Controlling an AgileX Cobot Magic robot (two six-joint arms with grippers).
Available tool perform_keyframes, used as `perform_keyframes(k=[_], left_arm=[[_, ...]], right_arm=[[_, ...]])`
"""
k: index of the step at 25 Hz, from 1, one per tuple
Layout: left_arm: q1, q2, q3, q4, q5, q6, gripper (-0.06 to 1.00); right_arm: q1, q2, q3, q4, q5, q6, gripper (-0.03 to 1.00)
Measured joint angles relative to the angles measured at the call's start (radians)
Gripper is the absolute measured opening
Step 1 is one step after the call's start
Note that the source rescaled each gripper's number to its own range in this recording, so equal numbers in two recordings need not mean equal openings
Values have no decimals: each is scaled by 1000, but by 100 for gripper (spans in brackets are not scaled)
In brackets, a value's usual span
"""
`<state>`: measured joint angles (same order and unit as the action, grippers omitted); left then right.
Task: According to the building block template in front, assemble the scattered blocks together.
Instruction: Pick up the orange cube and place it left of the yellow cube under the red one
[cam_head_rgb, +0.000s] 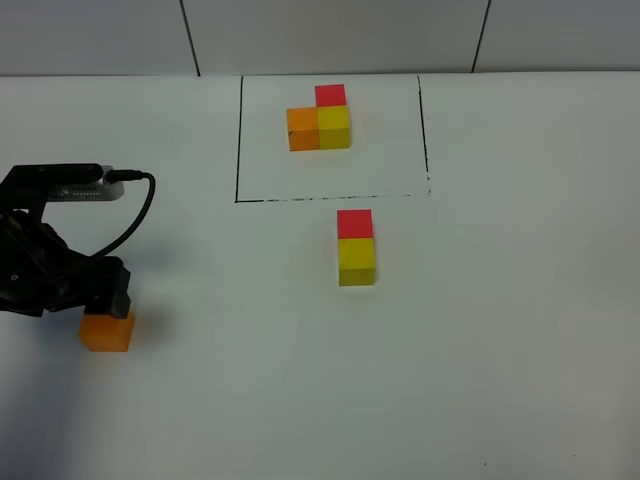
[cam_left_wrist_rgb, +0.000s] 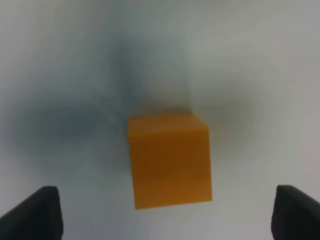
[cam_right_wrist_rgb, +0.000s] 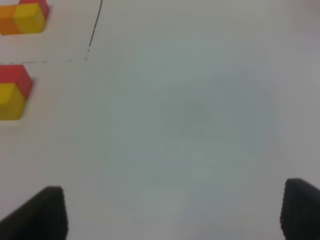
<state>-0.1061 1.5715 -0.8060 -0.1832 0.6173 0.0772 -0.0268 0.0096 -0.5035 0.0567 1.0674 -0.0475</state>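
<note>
The template (cam_head_rgb: 320, 121) is a red, orange and yellow L-shaped cluster inside a thin black drawn rectangle at the back; it also shows in the right wrist view (cam_right_wrist_rgb: 22, 17). In front of the frame the loose red cube (cam_head_rgb: 354, 224) touches the loose yellow cube (cam_head_rgb: 356, 261); both show in the right wrist view (cam_right_wrist_rgb: 14, 80), (cam_right_wrist_rgb: 10, 102). The loose orange cube (cam_head_rgb: 107, 331) lies at the left. My left gripper (cam_left_wrist_rgb: 172, 212) is open above it, the cube (cam_left_wrist_rgb: 169, 160) below the fingertips, untouched. My right gripper (cam_right_wrist_rgb: 175, 212) is open and empty over bare table.
The white table (cam_head_rgb: 500, 330) stretches right and front of the cubes. The left arm's black body and cable (cam_head_rgb: 135, 205) hang over the left edge. A wall with dark seams (cam_head_rgb: 190, 40) borders the back.
</note>
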Motion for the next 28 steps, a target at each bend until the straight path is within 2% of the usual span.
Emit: perform_keyframes(k=[14, 18, 20, 22, 24, 27, 28], left_arm=[[0, 159, -1, 1, -17, -20, 86], [0, 195, -1, 1, -27, -22, 80], [0, 204, -1, 1, -30, -23, 71], [0, 210, -1, 1, -29, -24, 57], [0, 211, -1, 1, -29, -25, 40], [0, 211, -1, 0, -30, -25, 7], [0, 211, -1, 0, -30, -25, 0]], right_arm=[[0, 0, 0, 0, 0, 0, 73], [0, 0, 0, 0, 0, 0, 73], [0, 0, 0, 0, 0, 0, 73], [0, 0, 0, 0, 0, 0, 73], [0, 0, 0, 0, 0, 0, 73], [0, 0, 0, 0, 0, 0, 73], [0, 0, 0, 0, 0, 0, 73]])
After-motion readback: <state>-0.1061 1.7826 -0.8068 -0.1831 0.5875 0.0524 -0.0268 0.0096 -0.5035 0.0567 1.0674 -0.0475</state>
